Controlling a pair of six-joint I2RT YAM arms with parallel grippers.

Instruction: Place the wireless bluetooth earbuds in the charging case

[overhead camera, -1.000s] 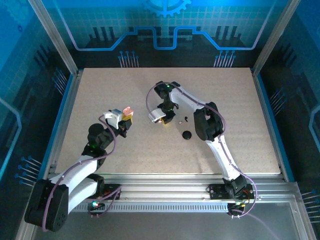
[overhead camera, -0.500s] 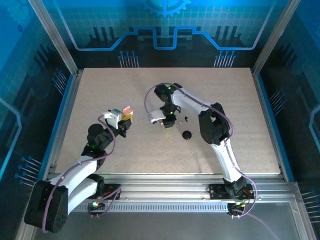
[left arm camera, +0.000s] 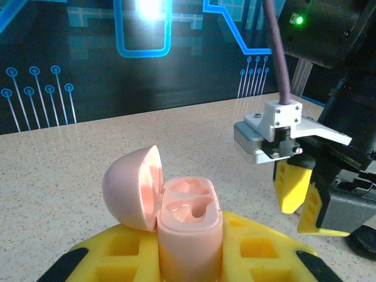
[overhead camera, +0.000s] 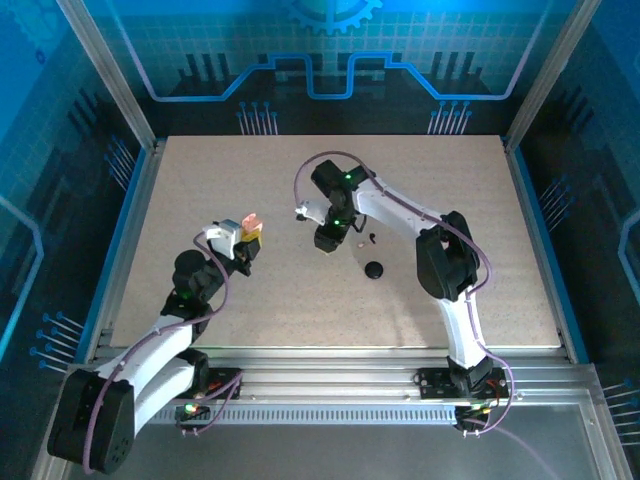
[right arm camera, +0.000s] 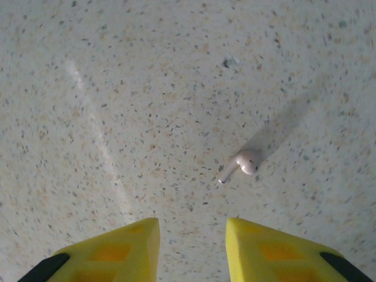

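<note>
Our left hand [left arm camera: 188, 263] is clamped around the pink charging case [left arm camera: 189, 226], which stands upright between the yellow fingers with its lid [left arm camera: 132, 188] swung open to one side and both sockets showing. Our right hand [right arm camera: 191, 244] hangs over the tabletop [right arm camera: 117, 88] with its fingers parted and only bare surface between them. One pale earbud [right arm camera: 244, 163] lies on the tabletop just ahead of it, stem angled back toward the hand, and from overhead we see a black round case [overhead camera: 374, 270] resting nearby.
</note>
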